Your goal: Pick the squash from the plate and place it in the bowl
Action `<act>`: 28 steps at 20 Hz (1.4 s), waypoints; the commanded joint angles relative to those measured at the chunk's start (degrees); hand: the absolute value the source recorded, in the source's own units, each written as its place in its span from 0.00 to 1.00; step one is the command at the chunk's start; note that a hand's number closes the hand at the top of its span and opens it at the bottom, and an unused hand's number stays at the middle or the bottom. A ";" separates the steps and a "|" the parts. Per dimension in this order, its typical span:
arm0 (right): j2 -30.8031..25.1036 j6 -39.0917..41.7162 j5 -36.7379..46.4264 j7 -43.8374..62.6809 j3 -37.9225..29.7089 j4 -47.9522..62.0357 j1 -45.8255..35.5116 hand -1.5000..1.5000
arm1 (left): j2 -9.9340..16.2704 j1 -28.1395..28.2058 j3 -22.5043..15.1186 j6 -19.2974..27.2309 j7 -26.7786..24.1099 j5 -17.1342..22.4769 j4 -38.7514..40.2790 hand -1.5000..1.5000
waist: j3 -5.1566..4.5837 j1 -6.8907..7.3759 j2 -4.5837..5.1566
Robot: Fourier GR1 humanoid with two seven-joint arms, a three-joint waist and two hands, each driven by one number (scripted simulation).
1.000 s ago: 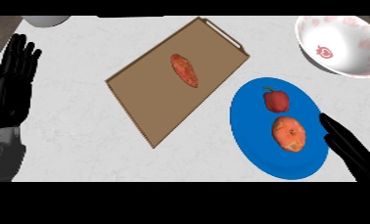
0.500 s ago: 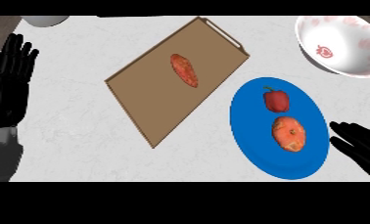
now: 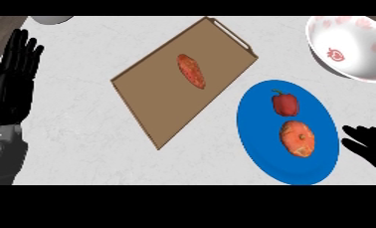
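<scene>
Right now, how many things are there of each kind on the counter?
Foods: 3 - squash, red pepper, sweet potato
Plates: 1 - blue plate
Bowls: 2 - white bowl, grey bowl
Cutting boards: 1 - cutting board
Total: 7

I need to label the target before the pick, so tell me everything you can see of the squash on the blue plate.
The squash is a rounded, slightly lumpy orange body with a mottled skin and a few small pale flecks. It lies on the blue plate, in the plate's nearer half, just below the red bell pepper, with a narrow gap between them. Nothing holds it: the right hand shows at the view's right edge, beside the plate and apart from the squash. The plate alone touches it.
</scene>
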 commanded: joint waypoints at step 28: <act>25.76 1.14 34.88 -20.97 15.23 31.73 -13.03 0.00 | -4.85 -0.21 5.81 -6.18 1.91 -5.06 0.12 0.50 | 0.05 0.39 0.08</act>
